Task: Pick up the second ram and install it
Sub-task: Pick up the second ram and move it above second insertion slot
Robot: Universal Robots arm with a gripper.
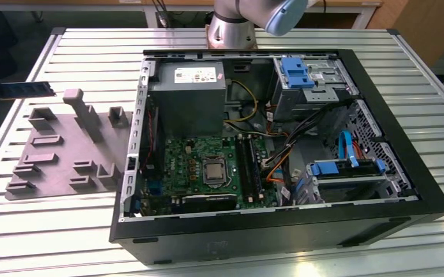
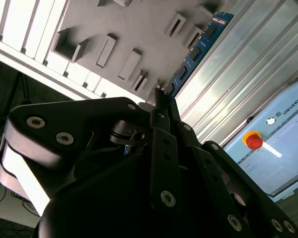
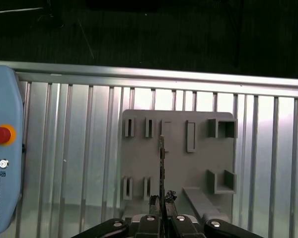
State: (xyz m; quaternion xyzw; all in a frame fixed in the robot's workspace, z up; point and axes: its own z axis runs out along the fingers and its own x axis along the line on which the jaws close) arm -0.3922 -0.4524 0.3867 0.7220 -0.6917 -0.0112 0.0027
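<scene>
Holding: my pincer is clamped on one end of the second ram, seen edge-on.
Beyond: grey fixture, apart from the stick.
Farthest: memory sockets in the open case; I judge a firm, untwisted carry matters.

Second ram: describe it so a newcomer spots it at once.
Start at the open computer case on the slatted table; on the exterior view's left lies a grey fixture plate. Near its far corner, the second ram is clamped in the gripper: the one thin blue-green strip with chips among grey blocks.
</scene>
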